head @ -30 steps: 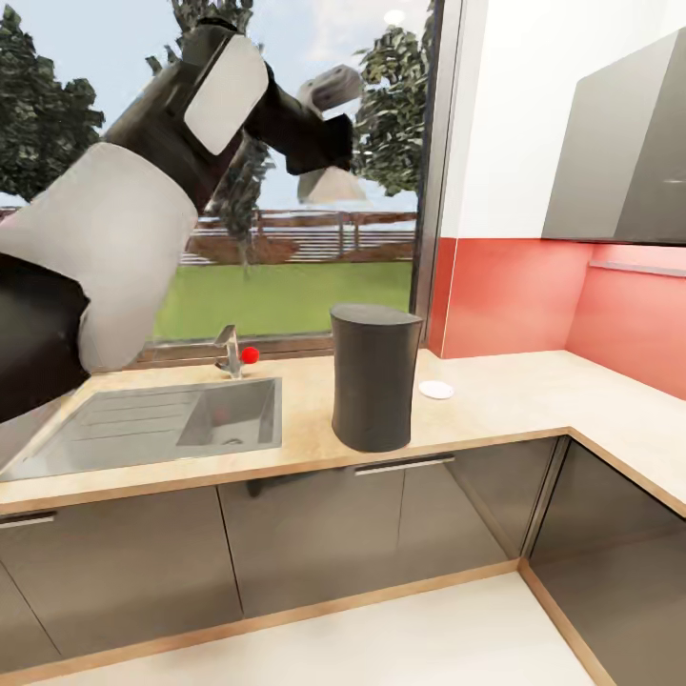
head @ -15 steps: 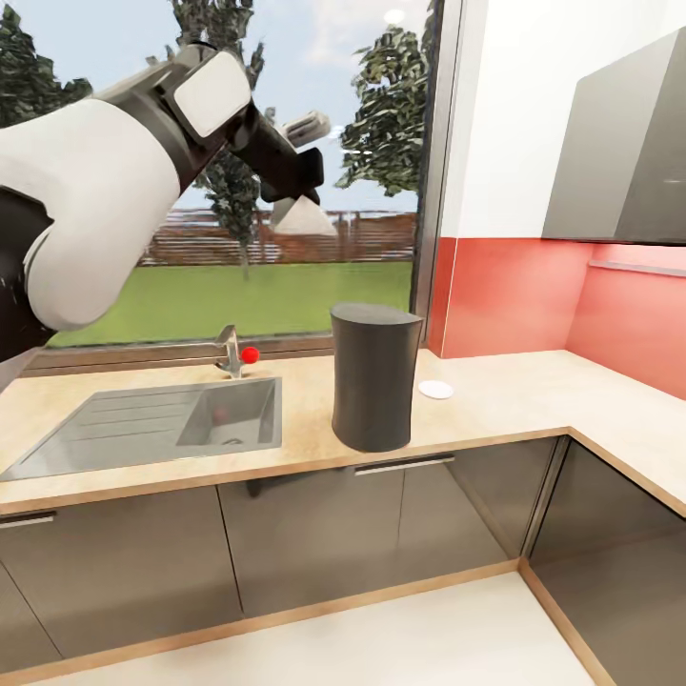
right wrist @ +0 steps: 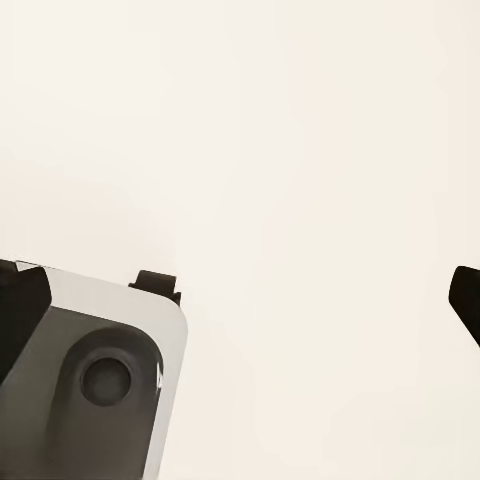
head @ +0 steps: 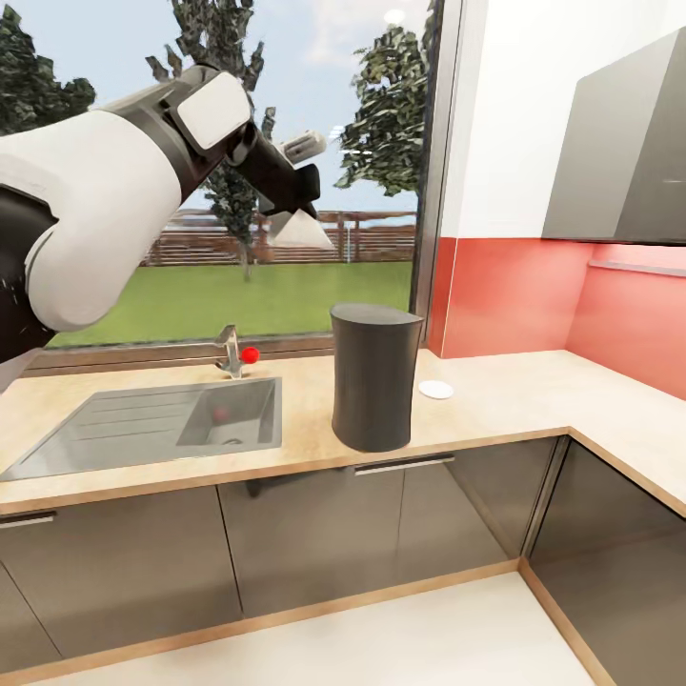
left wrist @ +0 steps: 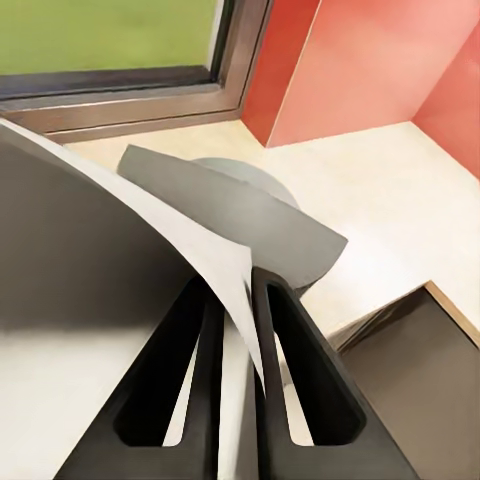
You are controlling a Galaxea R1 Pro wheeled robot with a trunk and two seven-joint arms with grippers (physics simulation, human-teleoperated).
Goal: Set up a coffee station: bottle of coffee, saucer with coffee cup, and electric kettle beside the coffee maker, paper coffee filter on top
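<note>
**Filter held above the coffee maker**

The left end effector (head: 303,205) is clenched on the paper coffee filter (head: 303,229), which hangs from it as a pale cone in front of the window. In the left wrist view the two dark fingers (left wrist: 195,390) pinch a thin white edge of the filter (left wrist: 225,275) between them, and past that edge the grey curved top of the coffee maker (left wrist: 250,215) lies ahead and below. Over the last second the arm has swung down and to the left: its white forearm is still in view and the end effector has slid slightly away from the coffee maker's side; over the last half second it has barely moved. The camera has not moved, since the sink and cabinets sit where they did.

Below stands the coffee maker (head: 374,376), upright on the bench (head: 495,400), its flat top well under the filter and a little to the right of it. The saucer (head: 436,389) lies on the bench just beside the maker, on its far right side. The steel sink (head: 143,424) and its tap sit to the left.

I judge the filter step is mid-carry: the cone must travel further right and then down before release.

The right end effector's state I cannot tell; its wrist view shows a dark tip (right wrist: 465,300) at the frame edge against a pale surface.
</note>
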